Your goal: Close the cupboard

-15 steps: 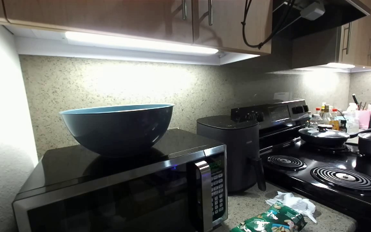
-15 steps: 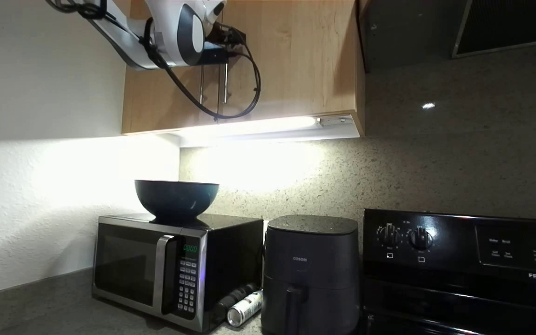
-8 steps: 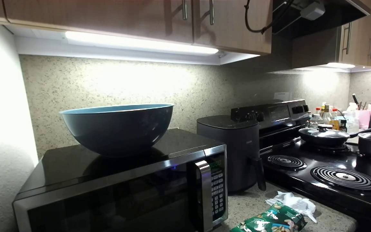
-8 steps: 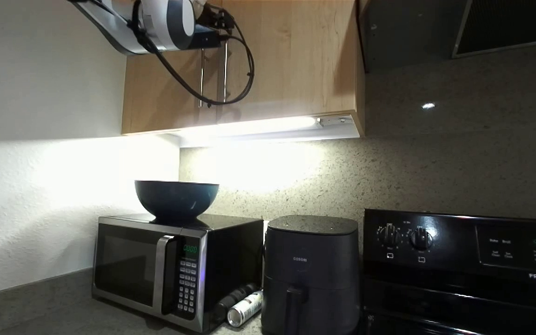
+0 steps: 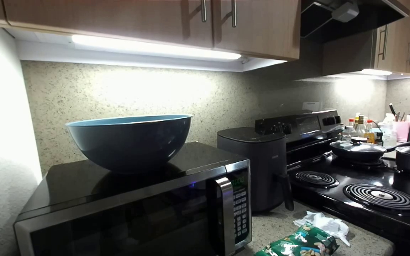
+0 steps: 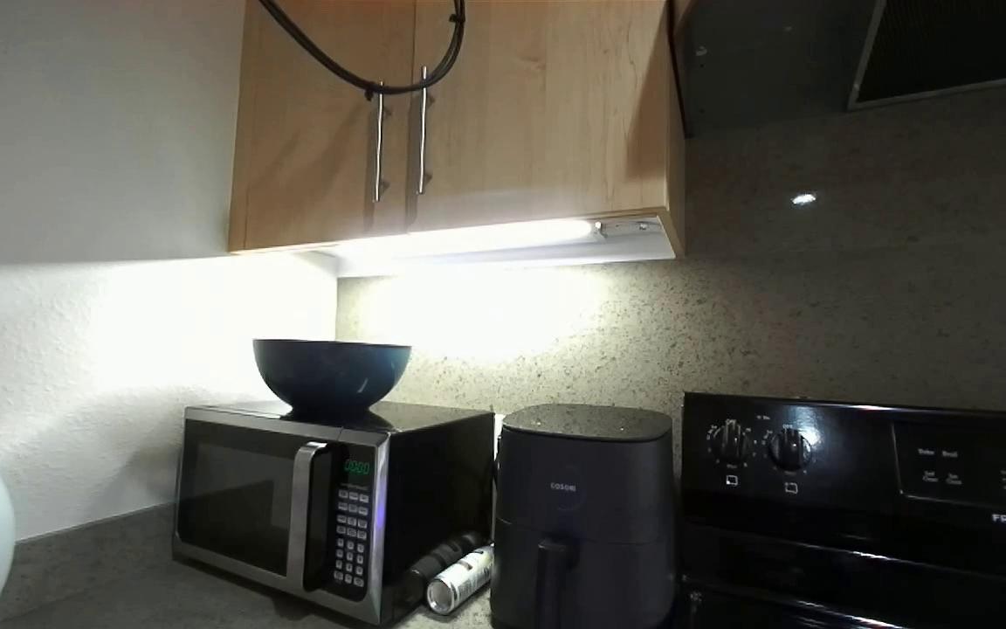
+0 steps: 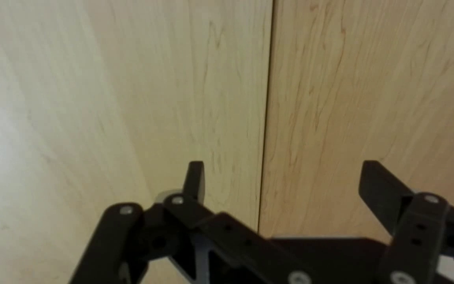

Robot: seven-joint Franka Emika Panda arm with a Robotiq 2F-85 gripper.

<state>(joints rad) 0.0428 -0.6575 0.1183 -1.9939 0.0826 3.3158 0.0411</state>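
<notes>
The cupboard [image 5: 119,21] is a brown wooden wall cabinet, and it also shows in an exterior view [image 6: 538,131]. Its two flat doors are shut and lie level side by side, each with a slim silver bar handle [image 6: 423,131]. In the wrist view the cupboard doors [image 7: 329,90] fill the picture, with the thin dark seam between them running top to bottom. My gripper [image 7: 283,167] is open and faces the doors, its black fingers on either side of the seam. Nothing is between the fingers. The gripper is out of sight in both exterior views.
A black cable loop [image 6: 398,89] hangs in front of the doors. Below stand a black microwave [image 5: 126,213] with a large blue bowl [image 5: 130,145] on it, a black air fryer [image 5: 256,170] and a stove [image 5: 383,193]. A black range hood [image 5: 354,17] adjoins the cupboard.
The arm and its cable have risen; the arm has left the top of the exterior view, leaving only the cable loop. A white rounded shape at the left edge has moved right. The doors stay shut.
</notes>
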